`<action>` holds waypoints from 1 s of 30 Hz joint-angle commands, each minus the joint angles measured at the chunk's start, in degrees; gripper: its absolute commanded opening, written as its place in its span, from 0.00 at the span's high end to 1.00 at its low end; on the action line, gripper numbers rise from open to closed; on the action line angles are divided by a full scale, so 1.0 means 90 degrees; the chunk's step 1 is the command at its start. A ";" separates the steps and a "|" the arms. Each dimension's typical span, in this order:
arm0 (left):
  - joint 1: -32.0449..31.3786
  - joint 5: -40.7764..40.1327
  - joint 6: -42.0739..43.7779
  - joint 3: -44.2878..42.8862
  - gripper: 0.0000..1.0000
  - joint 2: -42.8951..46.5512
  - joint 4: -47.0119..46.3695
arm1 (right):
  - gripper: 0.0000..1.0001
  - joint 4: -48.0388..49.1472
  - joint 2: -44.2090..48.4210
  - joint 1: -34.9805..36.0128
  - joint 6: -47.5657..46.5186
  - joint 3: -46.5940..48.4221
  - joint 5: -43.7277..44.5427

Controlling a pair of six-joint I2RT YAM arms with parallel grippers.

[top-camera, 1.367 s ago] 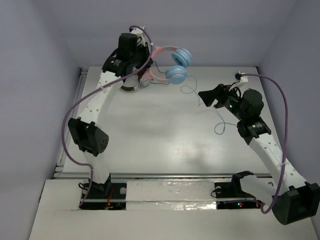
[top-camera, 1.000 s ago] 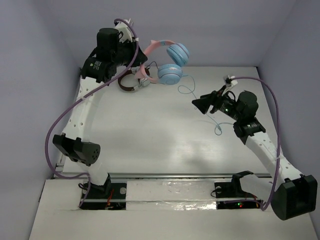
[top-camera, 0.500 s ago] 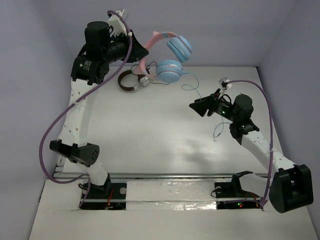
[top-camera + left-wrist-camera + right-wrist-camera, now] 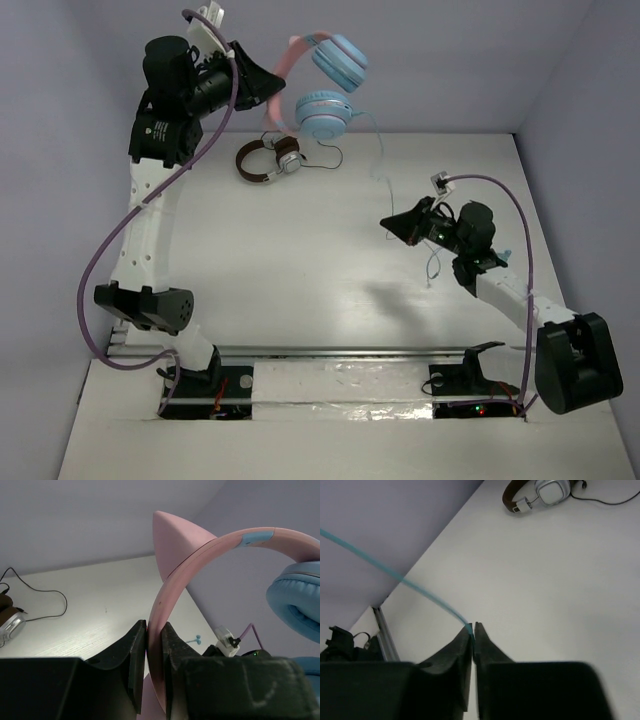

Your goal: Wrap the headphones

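Observation:
The headphones (image 4: 325, 85) hang high over the table's far edge, pink cat-ear headband (image 4: 200, 555) to the left, light blue ear cups (image 4: 322, 113) to the right. My left gripper (image 4: 268, 100) is shut on the headband, which sits squeezed between its fingertips (image 4: 154, 630). The thin light blue cable (image 4: 378, 150) drops from the cups toward the right. My right gripper (image 4: 388, 222) is shut on this cable (image 4: 410, 584), pinched at the fingertips (image 4: 472, 628), above the table's right half. The cable's tail (image 4: 432, 268) dangles below the right wrist.
Brown-and-white headphones (image 4: 268, 160) with a black cable (image 4: 325, 157) lie on the table at the far left centre, also in the right wrist view (image 4: 540, 492). The table's front rail (image 4: 385, 632) shows at that view's left.
My left arm has lifted the headphones higher and further left. My right gripper, open before, has closed on the blue cable and the right arm has drawn in slightly.

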State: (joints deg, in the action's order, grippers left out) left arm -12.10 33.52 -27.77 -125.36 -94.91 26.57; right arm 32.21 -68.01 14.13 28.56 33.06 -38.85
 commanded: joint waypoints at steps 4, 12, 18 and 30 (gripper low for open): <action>0.0026 -0.0520 -0.0480 0.1123 1.00 0.0565 -0.1291 | 1.00 0.0271 0.0610 0.0148 0.0382 -0.0099 0.0039; 0.0026 -0.3362 -0.0088 0.3155 1.00 0.1249 -0.1896 | 1.00 -0.4313 0.1891 0.1417 -0.0682 0.1803 0.2996; -0.0705 -0.4211 -0.0363 0.5529 1.00 0.1787 -0.3147 | 1.00 -0.5968 0.1904 0.1614 -0.1345 0.3834 0.3867; -0.2277 -0.4429 -0.0108 0.7218 1.00 0.1640 -0.3313 | 1.00 -0.7554 -0.0070 0.1877 -0.2811 0.6551 0.4484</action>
State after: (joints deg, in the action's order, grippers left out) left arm -31.07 -7.99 -27.94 -62.15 -83.00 3.99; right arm -30.92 -66.87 30.04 7.94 89.69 0.86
